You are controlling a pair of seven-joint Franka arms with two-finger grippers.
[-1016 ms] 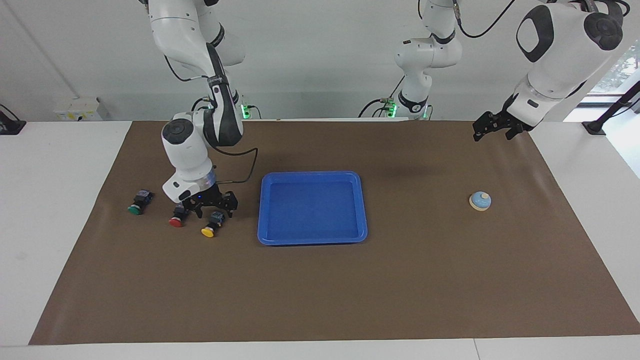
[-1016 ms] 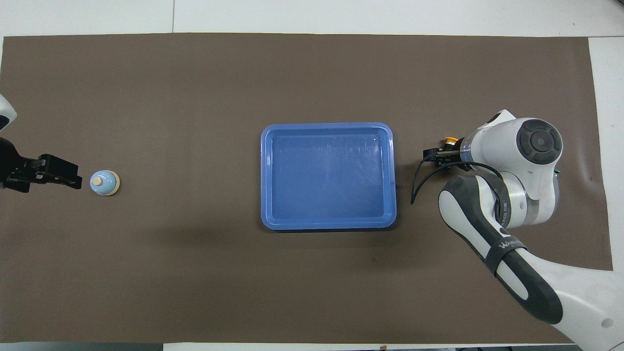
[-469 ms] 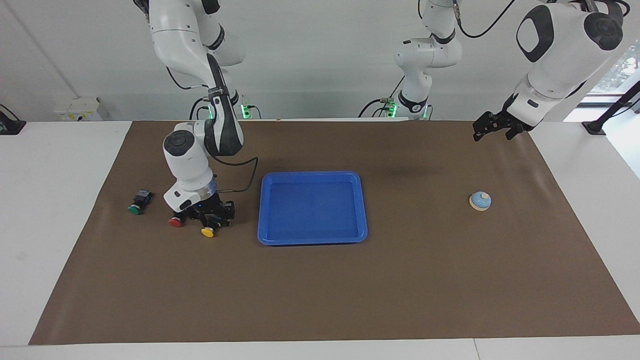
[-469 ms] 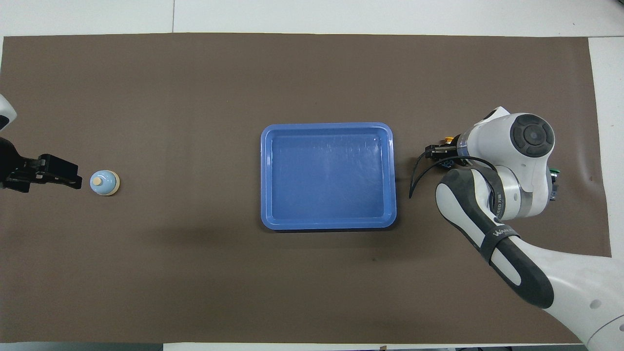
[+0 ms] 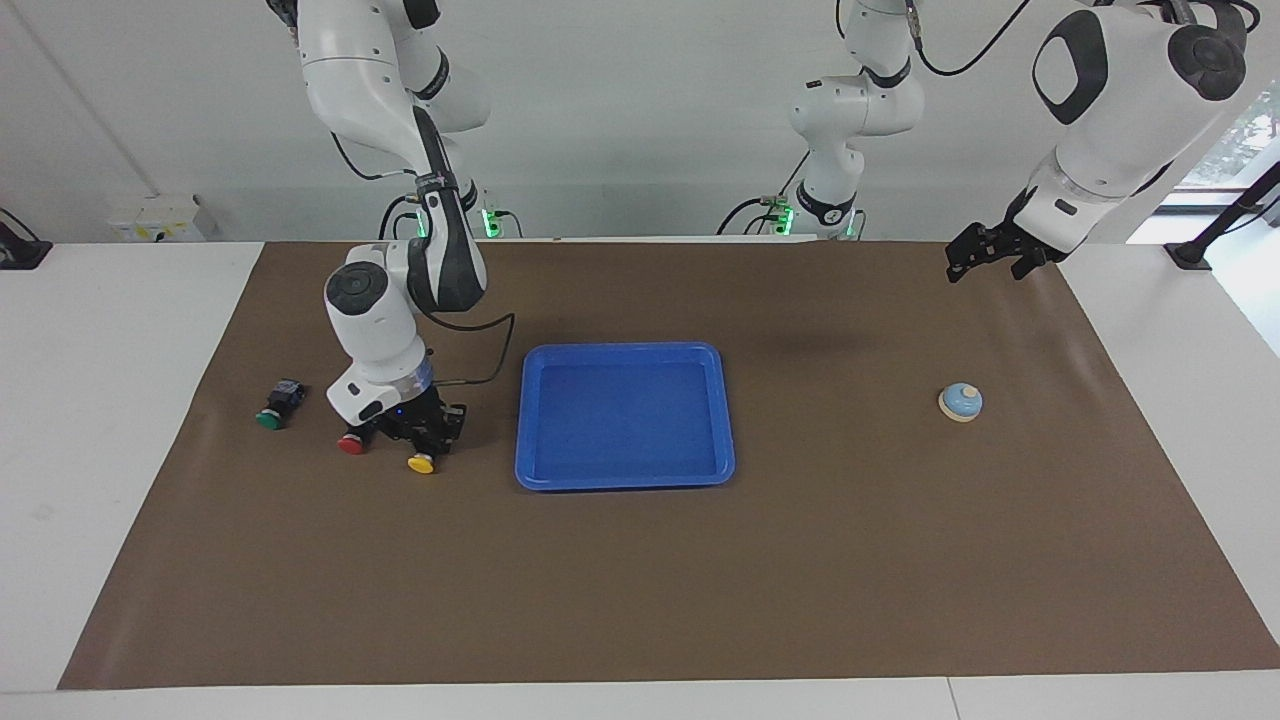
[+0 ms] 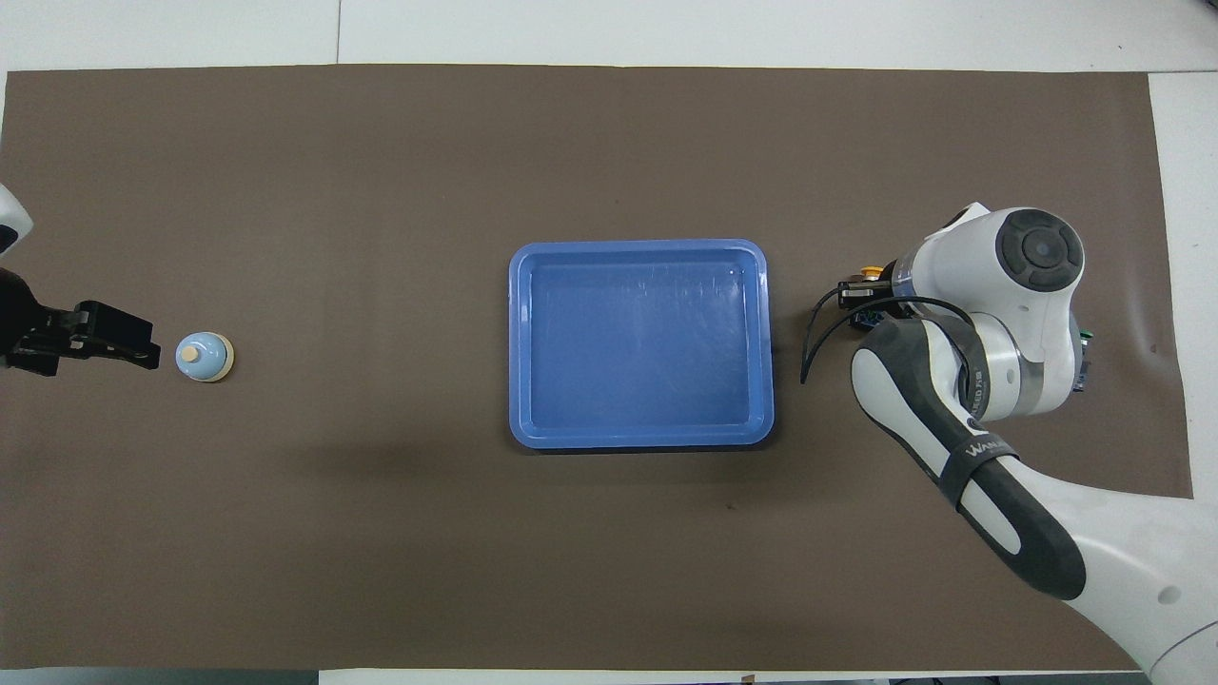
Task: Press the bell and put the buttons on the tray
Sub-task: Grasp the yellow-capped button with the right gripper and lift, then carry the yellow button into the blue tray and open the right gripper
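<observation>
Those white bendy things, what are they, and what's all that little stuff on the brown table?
They are two robot arms. One picture looks at them from across the table, the other looks straight down from above.

On the brown mat lie a blue tray in the middle, a little bell toward the left arm's end, and three buttons toward the right arm's end: green, red and yellow.

The right gripper is down at the mat with its jaws shut on the yellow button. The left gripper waits in the air with open jaws, holding nothing. The tray has nothing in it yet.
</observation>
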